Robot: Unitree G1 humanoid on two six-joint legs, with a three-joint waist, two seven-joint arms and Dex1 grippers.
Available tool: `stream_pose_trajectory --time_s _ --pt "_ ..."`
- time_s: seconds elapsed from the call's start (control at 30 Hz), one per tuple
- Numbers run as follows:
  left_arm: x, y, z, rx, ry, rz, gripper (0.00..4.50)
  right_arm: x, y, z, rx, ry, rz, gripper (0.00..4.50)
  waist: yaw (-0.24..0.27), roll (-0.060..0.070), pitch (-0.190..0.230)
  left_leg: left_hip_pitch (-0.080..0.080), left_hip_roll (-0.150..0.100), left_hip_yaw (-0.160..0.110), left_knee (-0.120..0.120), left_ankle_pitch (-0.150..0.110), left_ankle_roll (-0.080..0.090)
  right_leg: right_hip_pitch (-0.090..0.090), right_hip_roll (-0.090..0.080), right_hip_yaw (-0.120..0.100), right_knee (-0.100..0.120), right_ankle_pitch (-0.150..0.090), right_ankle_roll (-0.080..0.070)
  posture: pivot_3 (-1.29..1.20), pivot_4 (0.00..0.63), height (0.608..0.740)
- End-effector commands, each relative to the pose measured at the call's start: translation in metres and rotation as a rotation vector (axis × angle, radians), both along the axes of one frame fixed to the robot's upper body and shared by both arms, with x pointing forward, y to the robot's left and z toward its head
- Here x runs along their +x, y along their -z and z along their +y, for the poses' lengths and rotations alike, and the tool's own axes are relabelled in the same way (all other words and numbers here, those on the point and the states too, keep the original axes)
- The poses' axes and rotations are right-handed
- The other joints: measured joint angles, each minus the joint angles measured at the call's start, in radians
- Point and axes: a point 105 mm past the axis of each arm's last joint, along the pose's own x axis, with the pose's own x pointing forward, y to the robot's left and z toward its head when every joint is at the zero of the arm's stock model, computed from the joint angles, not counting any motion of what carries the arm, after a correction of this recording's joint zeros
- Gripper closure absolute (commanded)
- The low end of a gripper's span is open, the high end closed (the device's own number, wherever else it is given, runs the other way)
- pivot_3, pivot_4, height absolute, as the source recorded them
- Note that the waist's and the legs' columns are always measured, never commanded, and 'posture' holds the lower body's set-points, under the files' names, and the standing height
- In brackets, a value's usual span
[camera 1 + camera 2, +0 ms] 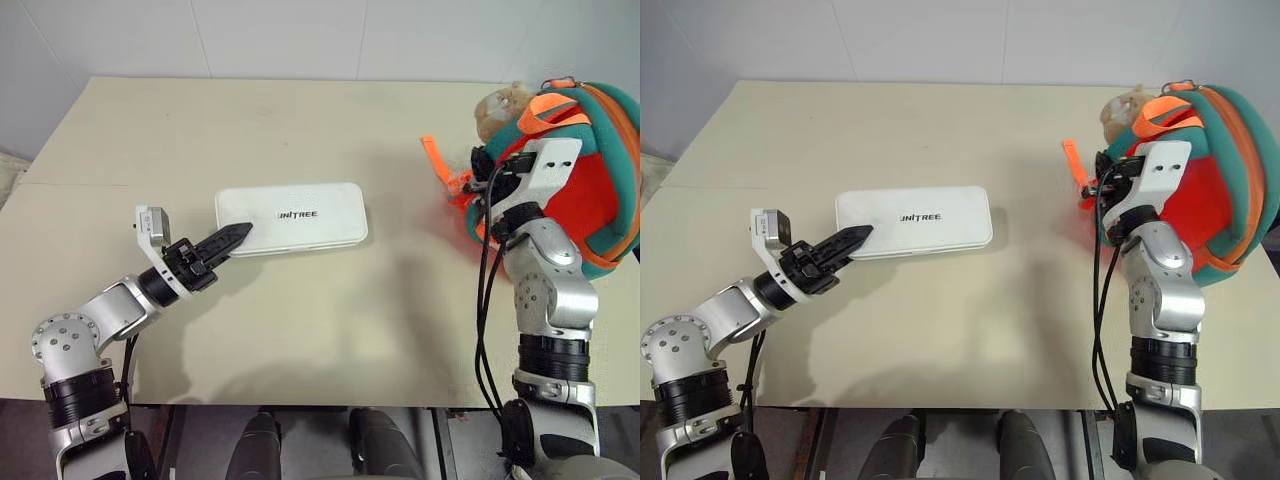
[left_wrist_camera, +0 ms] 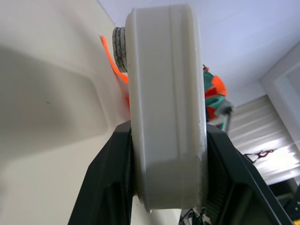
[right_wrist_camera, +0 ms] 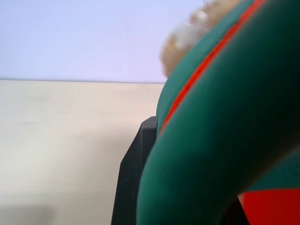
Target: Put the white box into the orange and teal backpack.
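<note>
Although both grippers have hold of their things, the packing itself is not yet done. A wide pale beige table point(image 1: 300, 330) stretches below everything. At its right edge sits the bulky red-orange fabric backpack with teal trim point(image 1: 600, 190), a tan plush animal point(image 1: 500, 108) at its top; the right gripper point(image 1: 487, 185) is closed down on a thick teal edge of it, apparently to hold it steady or open. Well apart, held up above the table's middle, is the flat white rectangular box with rounded corners point(image 1: 300, 213), gripped at its left end between the left gripper's point(image 1: 232, 238) black fingers point(image 2: 105, 183). Carrying across and inserting both remain.
</note>
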Motion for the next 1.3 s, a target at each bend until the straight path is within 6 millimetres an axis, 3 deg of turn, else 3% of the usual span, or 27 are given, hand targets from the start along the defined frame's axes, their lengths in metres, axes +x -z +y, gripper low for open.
stream_pose_trajectory --time_s 0.03,0.3,0.43,0.7,0.83,1.07,1.3 --pt "0.003 -0.017 0.01 -0.012 -0.018 -0.065 2.98 -0.024 -0.023 0.033 -0.016 -0.194 -0.055 4.5 -0.001 0.0 0.0 0.0 0.0 0.0 -0.001 0.0 0.0 0.0 0.0 0.0 0.0 0.0 0.0 0.0 0.15 0.74" --pt "0.013 -0.023 0.038 0.029 -0.098 -0.074 2.98 -0.058 -0.035 0.067 -0.051 -0.429 -0.049 4.5 -0.001 0.0 0.0 0.0 0.0 0.0 -0.005 0.0 0.0 -0.001 0.0 0.0 -0.003 0.0 -0.001 0.0 0.15 0.74" --pt "0.019 -0.031 0.056 0.053 -0.144 -0.096 2.98 -0.085 -0.05 0.085 -0.074 -0.608 -0.094 4.5 0.0 0.0 0.0 -0.001 0.0 0.0 -0.009 0.0 0.0 -0.003 0.0 0.0 -0.006 -0.001 -0.001 0.0 0.15 0.74" --pt "0.025 -0.035 0.067 0.078 -0.157 -0.113 2.99 -0.138 -0.063 0.106 -0.127 -0.941 -0.113 4.5 0.0 0.001 0.0 -0.004 0.0 0.0 -0.01 0.0 0.0 -0.003 0.0 -0.001 -0.011 -0.002 0.0 0.0 0.15 0.74" --pt "0.026 -0.038 0.069 0.092 -0.151 -0.123 2.99 -0.155 -0.064 0.11 -0.165 -1.044 -0.101 4.5 0.002 0.0 0.0 -0.005 0.001 0.0 -0.01 0.0 0.0 -0.004 0.0 -0.001 -0.012 -0.002 0.0 0.0 0.15 0.74" --pt "0.028 -0.045 0.077 0.13 -0.136 -0.143 2.99 -0.187 -0.051 0.11 -0.306 -1.269 -0.02 4.5 0.002 0.0 0.0 -0.009 0.001 0.0 -0.008 -0.001 0.001 -0.005 0.0 -0.002 -0.013 -0.001 0.002 0.0 0.15 0.74" --pt "0.023 -0.053 0.079 0.184 -0.103 -0.19 2.99 -0.197 -0.02 0.097 -0.509 -1.348 0.078 4.5 0.003 0.0 0.0 -0.011 0.001 0.0 -0.008 -0.001 0.001 -0.006 0.0 -0.002 -0.014 -0.001 0.002 0.0 0.15 0.74"
